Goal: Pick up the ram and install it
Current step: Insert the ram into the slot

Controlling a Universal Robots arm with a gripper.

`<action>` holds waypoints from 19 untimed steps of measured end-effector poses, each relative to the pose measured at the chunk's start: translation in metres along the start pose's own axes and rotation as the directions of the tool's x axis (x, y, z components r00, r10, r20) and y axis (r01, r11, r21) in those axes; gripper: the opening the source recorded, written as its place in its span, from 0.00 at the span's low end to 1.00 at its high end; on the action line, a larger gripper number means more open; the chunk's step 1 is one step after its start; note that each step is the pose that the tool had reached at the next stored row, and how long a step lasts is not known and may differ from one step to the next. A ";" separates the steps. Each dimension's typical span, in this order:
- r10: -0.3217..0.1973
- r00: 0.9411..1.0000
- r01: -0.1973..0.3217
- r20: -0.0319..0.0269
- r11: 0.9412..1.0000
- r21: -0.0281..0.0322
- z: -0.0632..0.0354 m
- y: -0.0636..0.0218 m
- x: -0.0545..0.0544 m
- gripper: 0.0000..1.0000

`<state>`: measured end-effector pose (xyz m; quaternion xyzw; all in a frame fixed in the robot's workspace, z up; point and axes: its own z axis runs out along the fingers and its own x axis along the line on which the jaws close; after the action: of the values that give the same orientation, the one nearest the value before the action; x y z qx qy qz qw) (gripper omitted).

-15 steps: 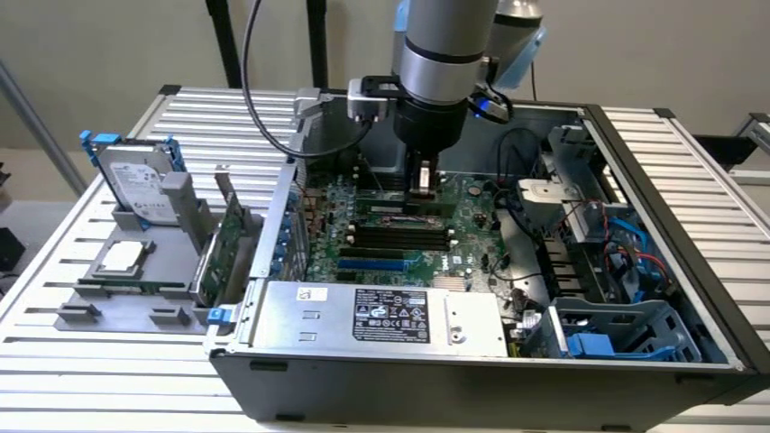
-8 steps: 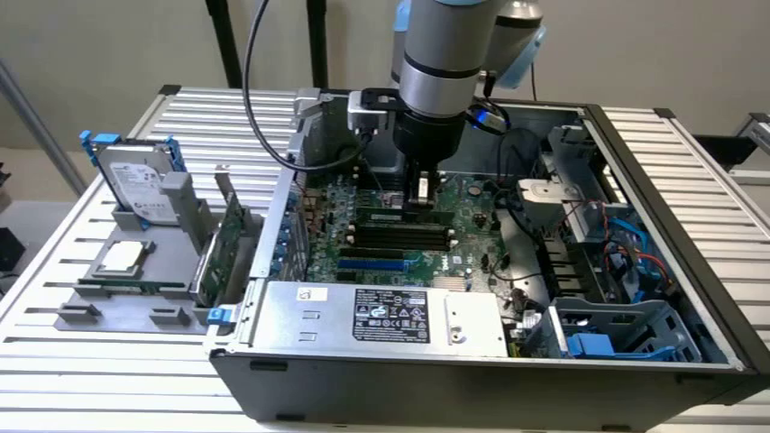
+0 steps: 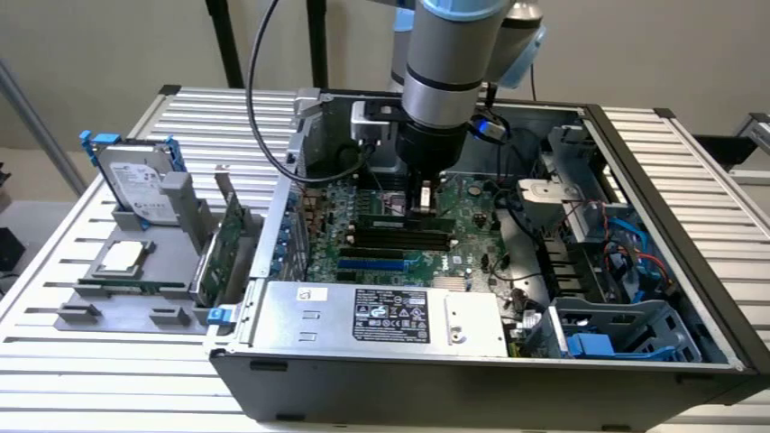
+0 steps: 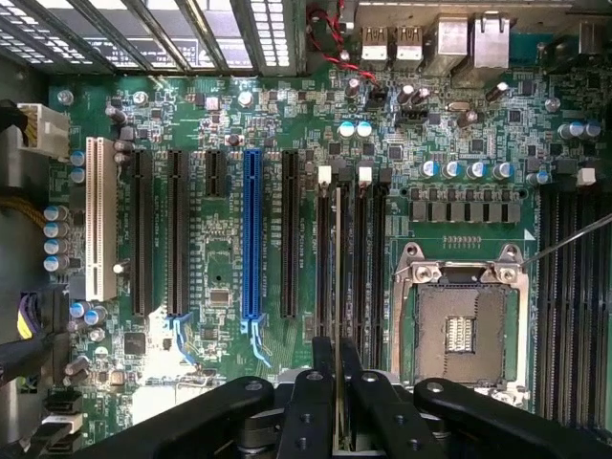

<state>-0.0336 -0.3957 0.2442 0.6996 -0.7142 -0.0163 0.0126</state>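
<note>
The gripper (image 3: pixel 424 209) is down inside the open computer case (image 3: pixel 673 180), clenched on the ram (image 4: pixel 338 287), which stands on edge over a black memory slot (image 4: pixel 322 258) on the motherboard (image 4: pixel 220 316), beside the empty processor socket (image 4: pixel 462 330).

1. The exterior view looks down at an angle from above and in front of the open computer case (image 3: pixel 481 379), far enough off to take in the whole case, the slatted table (image 3: pixel 96 379) and the grey parts holder (image 3: pixel 132 298) on the exterior view's left.
2. The arm (image 3: pixel 452 63) comes down into the case from the far side of that view.
3. The wrist view looks straight down along the gripper (image 4: pixel 337 382), close over the motherboard (image 4: pixel 220 143).
4. Both views share the motherboard (image 3: pixel 398 234): the black memory slots (image 3: pixel 391 236) (image 4: pixel 349 258) and the blue expansion slot (image 3: pixel 379 264) (image 4: pixel 252 234).
</note>
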 end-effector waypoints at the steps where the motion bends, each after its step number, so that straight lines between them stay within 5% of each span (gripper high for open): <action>1: 0.000 1.000 0.000 0.000 1.000 0.000 0.0009 -0.0001 0.001 0.00; 13: 0.000 1.000 0.000 -0.006 1.000 0.000 0.0119 0.0017 0.003 0.00; 19: 0.001 1.000 -0.001 -0.016 1.000 0.003 0.0163 0.0031 0.003 0.00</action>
<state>-0.0374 -0.3983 0.2280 0.6996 -0.7143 -0.0098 0.0171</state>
